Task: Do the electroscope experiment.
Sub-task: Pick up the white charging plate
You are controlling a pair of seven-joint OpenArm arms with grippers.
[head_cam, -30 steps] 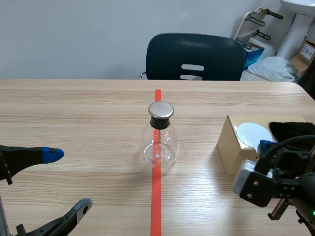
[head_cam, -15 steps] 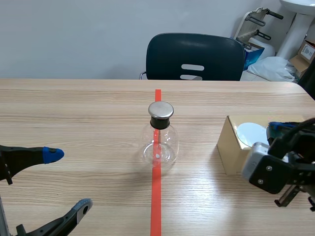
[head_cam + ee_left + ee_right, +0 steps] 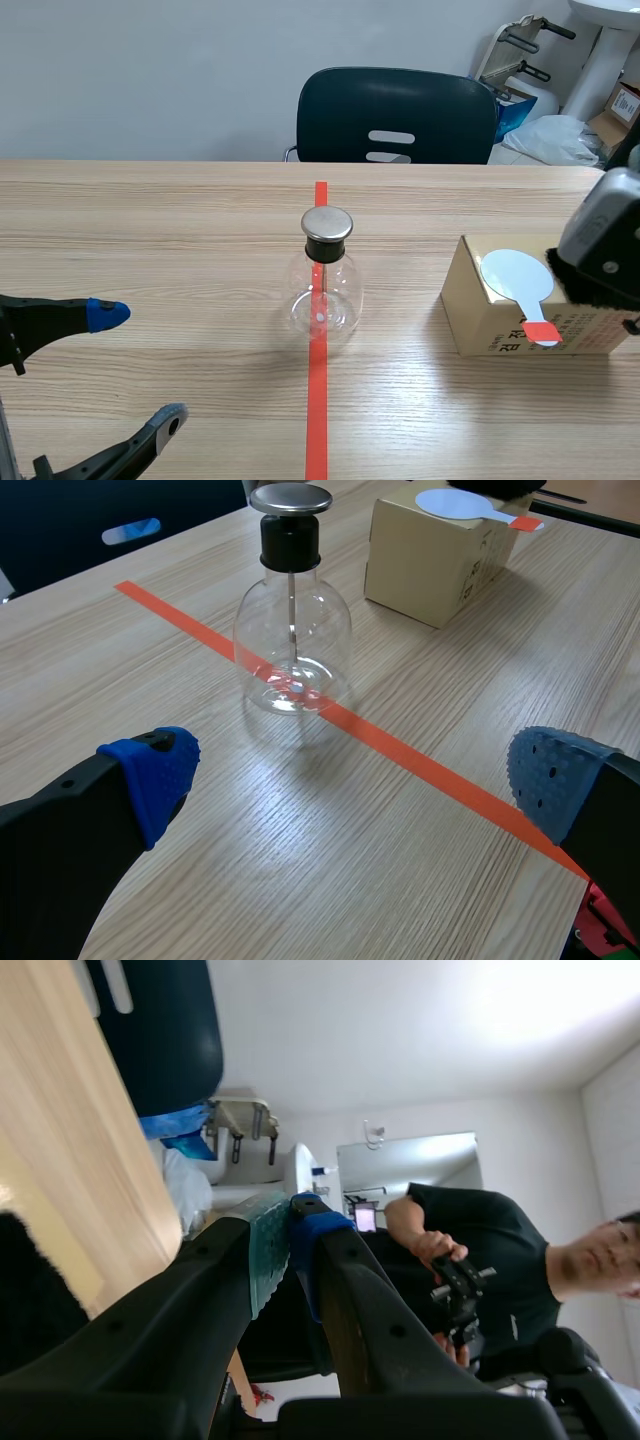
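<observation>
Here, the left hand is being held released, with its two blue-padded fingers being spread wide low over the tabletop and nothing being gripped between them. Just ahead of it, the glass electroscope flask is being borne upright by the tabletop, squarely on the orange-red tape line. Its metal cap is being carried on top, and a thin rod is being shown through the glass. The right hand is being held clenched on nothing, its pads being pressed together. Its arm is being held raised at the scene's right edge, above the far part of a cardboard box. That box is being borne by the tabletop well apart from the flask, to its right. A white disc paddle is being supported on the box's top, its orange-red handle being hung over the near edge. A black furry piece beside the disc is being partly hidden by the right arm. A dark chair is being shown beyond the tabletop
</observation>
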